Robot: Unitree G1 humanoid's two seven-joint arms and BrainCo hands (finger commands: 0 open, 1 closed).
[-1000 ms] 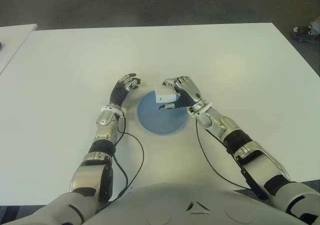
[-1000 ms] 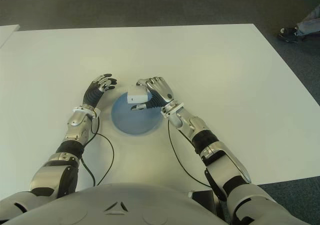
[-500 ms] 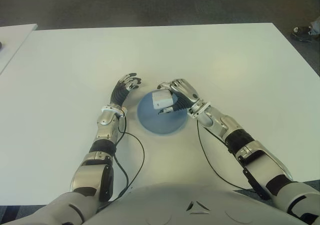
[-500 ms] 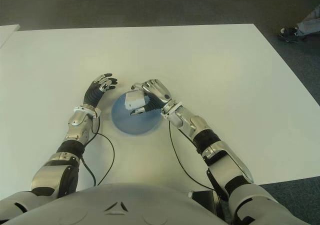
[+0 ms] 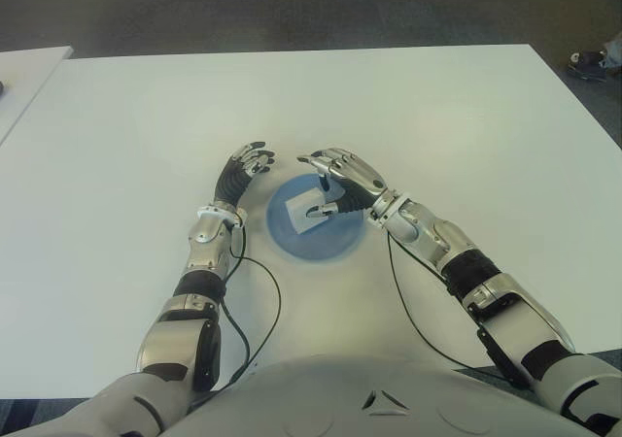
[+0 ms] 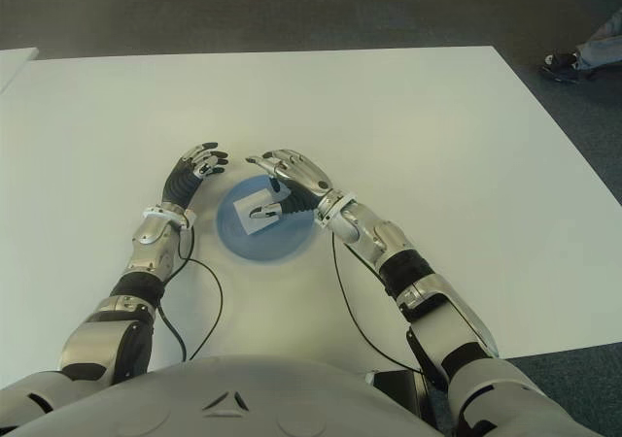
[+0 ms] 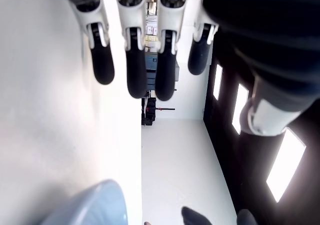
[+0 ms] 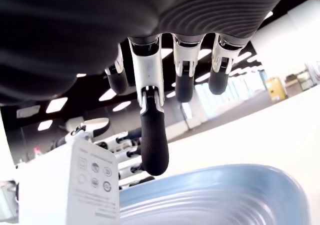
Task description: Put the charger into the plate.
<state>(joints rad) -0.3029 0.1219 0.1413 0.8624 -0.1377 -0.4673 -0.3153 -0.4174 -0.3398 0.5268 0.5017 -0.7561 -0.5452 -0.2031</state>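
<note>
Two robot hands are showing over a wide white surface (image 5: 437,117), one on each side of a round blue plate (image 5: 340,246). A white charger (image 5: 310,216), a small boxy block, is lying inside the plate, tilted, toward the plate's left half. The right robot hand (image 5: 340,177) is hovering over the plate's far right part with its fingers (image 8: 152,145) spread apart and gripping nothing; the thumb tip is showing over the charger itself, though whether the two are touching cannot be told. In the right wrist view the charger's printed label face (image 8: 95,177) is standing in the foreground beside the plate's ridged blue rim (image 8: 240,185), with the extended dark-tipped fingers arching above it. The left robot hand (image 5: 245,163) is idling just beside the plate's left edge, its fingers (image 7: 134,70) loosely extended and holding nothing. A thin black cable (image 5: 255,301) is looping on the surface near the left forearm.
</note>
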